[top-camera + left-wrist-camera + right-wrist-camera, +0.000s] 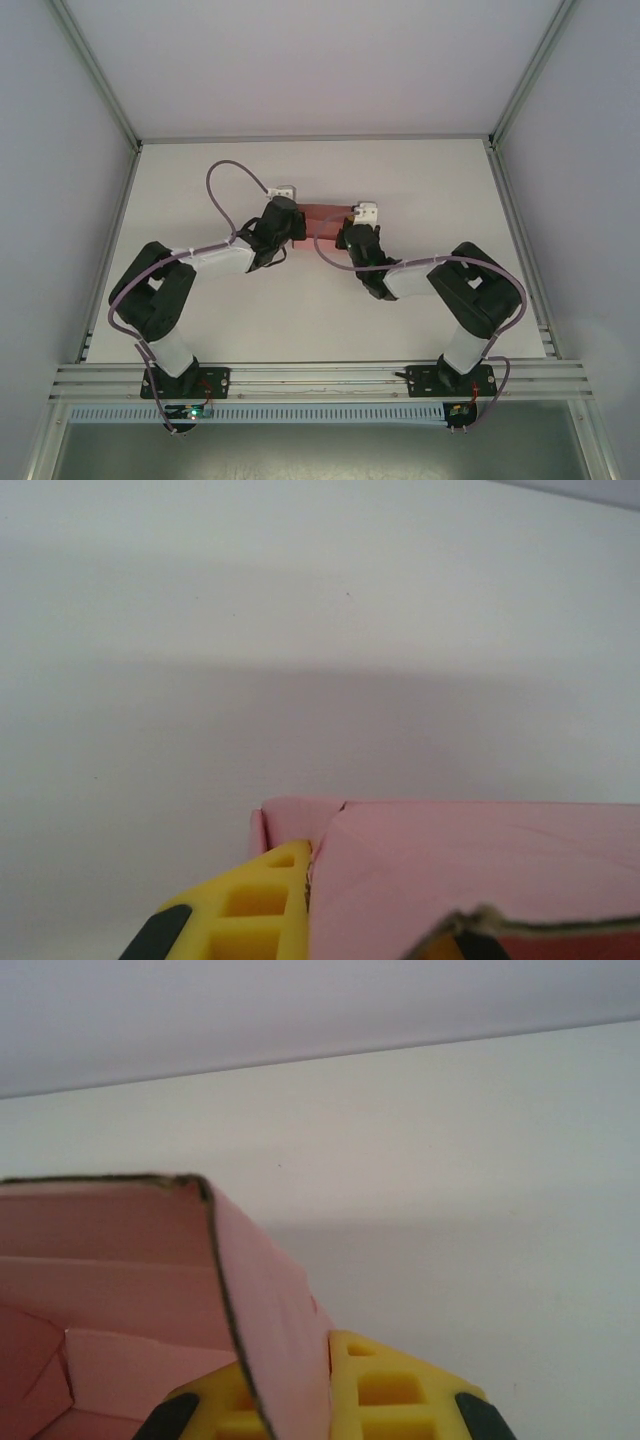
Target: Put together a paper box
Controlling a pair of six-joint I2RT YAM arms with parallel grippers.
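Right wrist feed, one item: paper box, pink, its interior open toward me, creased flaps at lower left. I see one upright wall with a dark cut edge, pinched in my right gripper, yellow fingers on either side. A white table lies behind.

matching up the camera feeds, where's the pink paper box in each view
top external: paper box just above centre, mid-table.
left wrist: paper box at lower right, running off the frame's right edge.
right wrist: paper box at lower left, open side facing the camera.
shared landmark: the white table beneath it.
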